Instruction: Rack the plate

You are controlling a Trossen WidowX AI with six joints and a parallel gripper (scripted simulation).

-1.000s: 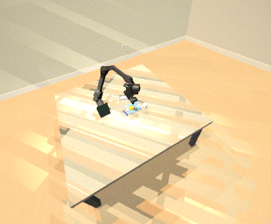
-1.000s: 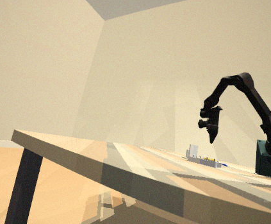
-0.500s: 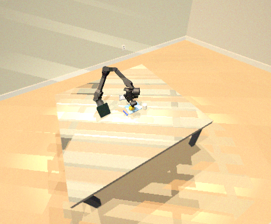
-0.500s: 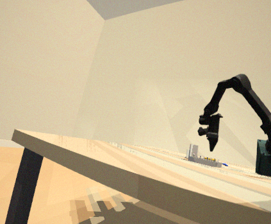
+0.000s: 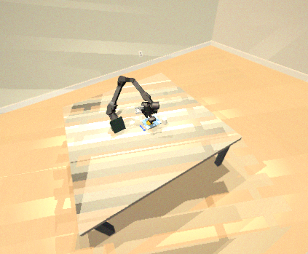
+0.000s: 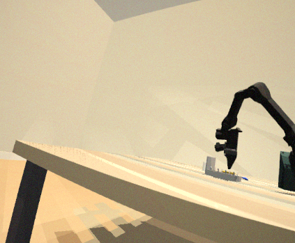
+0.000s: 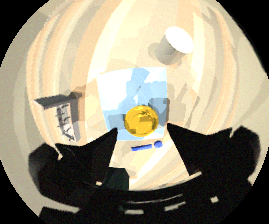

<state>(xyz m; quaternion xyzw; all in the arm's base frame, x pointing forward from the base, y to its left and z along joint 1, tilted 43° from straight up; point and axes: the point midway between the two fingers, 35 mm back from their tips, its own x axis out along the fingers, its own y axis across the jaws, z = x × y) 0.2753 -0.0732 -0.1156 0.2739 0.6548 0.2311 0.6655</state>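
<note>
The plate [image 7: 140,121] [image 5: 148,123] is small, round and yellow. It lies flat on a light blue mat [image 7: 115,97] [image 5: 159,124] on the table. The dish rack [image 7: 62,115] [image 5: 138,109] is a small pale grey frame; in the wrist view it is left of the mat, and it holds nothing. My gripper [image 7: 142,128] [image 5: 150,116] [image 6: 230,166] is open and empty. It points straight down and hangs a short way above the plate, with a finger on each side of it in the wrist view.
A white cup [image 7: 175,41] stands beyond the mat. A small blue utensil [image 7: 148,147] [image 6: 245,178] lies at the mat's near edge. The arm's dark green base [image 5: 117,124] [image 6: 289,170] sits on the striped wooden table [image 5: 137,171].
</note>
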